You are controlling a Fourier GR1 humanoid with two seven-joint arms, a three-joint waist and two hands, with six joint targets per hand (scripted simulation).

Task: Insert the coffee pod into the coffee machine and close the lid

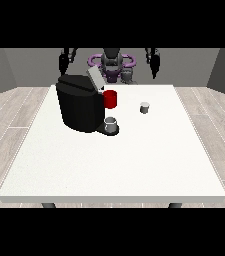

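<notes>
We see the machine (80,102) on the desk (114,160), toward the far left, its grey lid (95,78) raised and tilted. The pod (144,107) stands alone right of it, well apart, near the far edge. A red pod holder sits under the lid of the machine; a grey cup (111,124) rests on its tray. Both hands, at the view's left (63,61) and right (154,62), hang above the far edge, holding nothing; their fingers we cannot make out. The near desk half lies open.

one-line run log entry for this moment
pod: on table, untouched | machine: lid open | both hands raised, away from table
</notes>
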